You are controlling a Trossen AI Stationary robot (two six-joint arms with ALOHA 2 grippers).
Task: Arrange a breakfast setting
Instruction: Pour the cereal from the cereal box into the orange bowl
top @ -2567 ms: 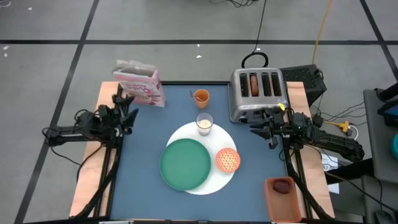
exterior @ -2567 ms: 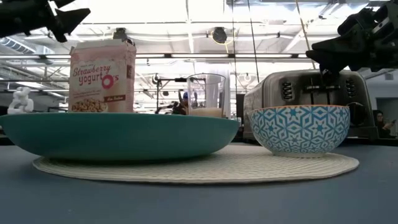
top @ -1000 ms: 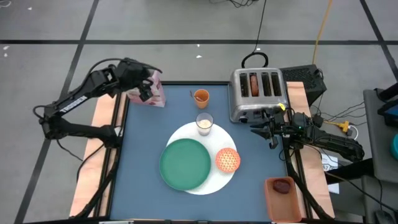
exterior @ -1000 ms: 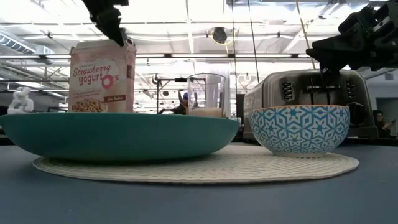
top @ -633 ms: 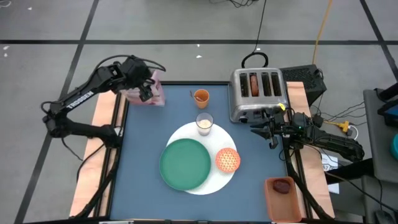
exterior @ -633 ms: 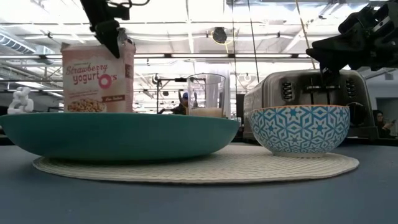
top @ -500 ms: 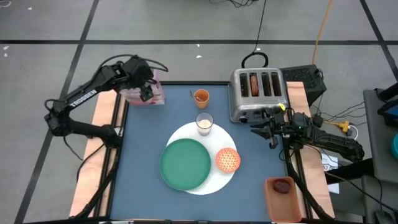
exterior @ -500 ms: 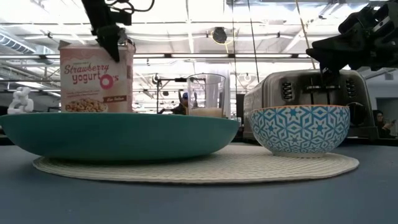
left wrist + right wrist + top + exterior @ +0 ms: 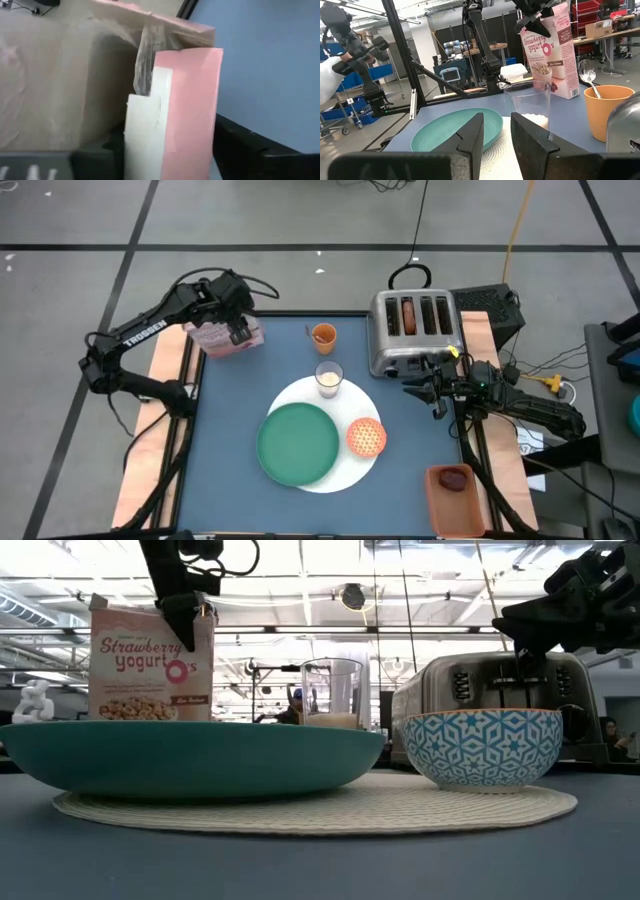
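Note:
The pink cereal box stands upright on its base at the table's far left corner, its top open. My left gripper is down over that top and still closing on it; it also shows in the low view. A green plate and a small orange bowl sit on the white disc. The milk glass stands on the disc's far edge. Behind it is the orange cup with a spoon in it. My right gripper hovers open beside the toaster. My left gripper is closing on the box's top end, which is between its two fingers, one on each side. The fingers come from above, slanting down. The box stays upright with its base on the table, as the low view shows.
A metal toaster with a brown bagel in one slot stands at the far right. An orange tray at the near right holds the dark-red fruit. Bare blue table lies left of the plate.
My left gripper has come down and toward the table's far edge, onto the cereal box's top. The box has shifted a little toward the table's left edge and turned, so that its front faces the low camera more squarely.

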